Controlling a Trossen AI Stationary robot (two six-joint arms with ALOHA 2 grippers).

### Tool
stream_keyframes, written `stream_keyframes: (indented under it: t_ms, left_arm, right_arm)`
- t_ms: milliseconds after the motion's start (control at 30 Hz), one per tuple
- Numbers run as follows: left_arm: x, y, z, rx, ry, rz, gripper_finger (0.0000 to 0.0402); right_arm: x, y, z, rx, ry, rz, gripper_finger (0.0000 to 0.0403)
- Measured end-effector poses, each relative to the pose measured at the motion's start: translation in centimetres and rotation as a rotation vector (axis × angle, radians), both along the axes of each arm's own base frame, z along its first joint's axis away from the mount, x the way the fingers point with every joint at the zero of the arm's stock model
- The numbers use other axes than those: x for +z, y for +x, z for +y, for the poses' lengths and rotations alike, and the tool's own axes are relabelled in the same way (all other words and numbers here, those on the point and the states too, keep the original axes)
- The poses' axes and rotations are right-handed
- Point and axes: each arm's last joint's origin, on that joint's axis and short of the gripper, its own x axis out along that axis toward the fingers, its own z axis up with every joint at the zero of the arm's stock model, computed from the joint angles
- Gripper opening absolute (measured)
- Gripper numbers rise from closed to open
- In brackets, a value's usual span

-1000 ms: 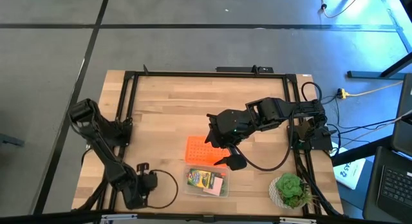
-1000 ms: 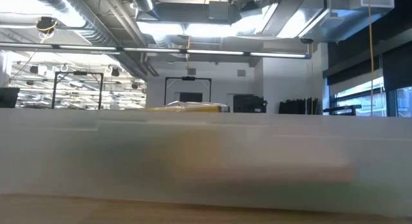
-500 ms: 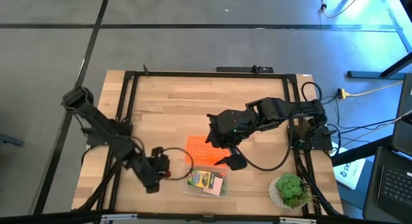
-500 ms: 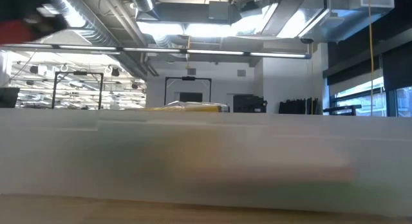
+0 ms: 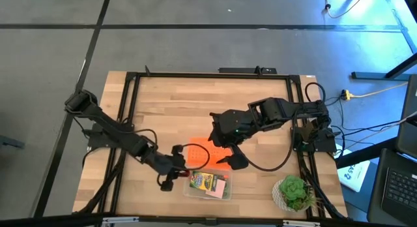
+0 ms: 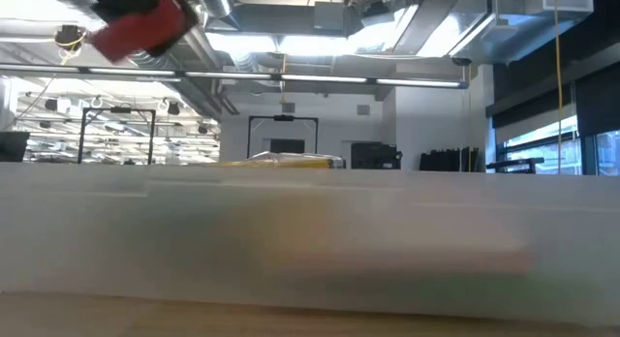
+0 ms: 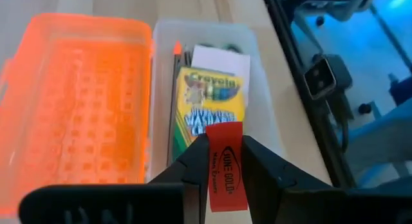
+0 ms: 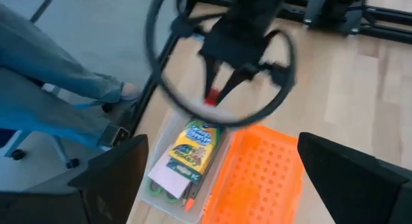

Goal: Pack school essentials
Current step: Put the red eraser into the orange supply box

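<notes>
High view: left claw [image 5: 174, 175] reaching in from the left over the near part of the counter [image 5: 163, 109], just left of the clear box [image 5: 208, 184]; pinching the tiny red block [image 7: 225, 165], seen plainly in the left wrist view with printed lettering on its face. Already inside the box: crayon box [image 7: 210, 111], white-pink pad [image 7: 221, 58], pencils [image 7: 176, 56] along the hinge side, scissors barely visible beneath. Orange lid [image 5: 208, 152] folded back on the far side, with the right claw [image 5: 228, 156] above it, fingers spread wide, apparently holding nothing. For a clean drop, probably best to carry the block a little further right until fully past the box's left wall, lower close to the crayon box, then release; letting go early risks a bounce off the rim onto the counter. Free space inside looks to be mostly beside the crayons, along the near side. Potted plant [image 5: 292, 193] stands well apart to the right, open counter to the left for pulling back
</notes>
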Motion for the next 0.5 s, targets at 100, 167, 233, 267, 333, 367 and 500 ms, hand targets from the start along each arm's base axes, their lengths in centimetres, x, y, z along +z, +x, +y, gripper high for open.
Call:
stream_keyframes:
  t_ms: [100, 167, 233, 267, 333, 367, 500]
  left_arm:
    - [-1.0, 1.1, -0.6, -0.009, -0.025, -0.021, 0.0063]
    - [-1.6, 1.9, -1.2, -0.029, -0.046, -0.054, 0.0063]
    - [-2.2, 2.6, -1.8, -0.046, -0.061, -0.09, 0.0063]
    - [-2.5, 2.8, -2.1, -0.05, -0.068, -0.105, 0.0063]
    - [-2.9, 3.3, -2.5, -0.053, -0.082, -0.129, 0.0063]
    - [-3.2, 3.4, -2.7, -0.058, -0.086, -0.133, 0.0063]
    - [-4.2, 3.4, -3.7, -0.082, -0.089, -0.132, 0.0063]
  right_arm:
    - [0.0, 0.1, -0.3, -0.015, -0.012, -0.003, 0.0399]
    - [0.0, 0.1, -0.4, -0.018, -0.012, -0.002, 0.0399]
    - [0.0, 0.1, -0.5, -0.02, -0.012, -0.002, 0.0399]
    - [0.0, 0.1, -0.5, -0.021, -0.012, -0.002, 0.0399]
    - [0.0, 0.1, -0.5, -0.021, -0.012, -0.002, 0.0399]
    - [0.0, 0.1, -0.4, -0.02, -0.012, -0.002, 0.0399]
    - [0.0, 0.1, -0.4, -0.02, -0.012, -0.002, 0.0399]
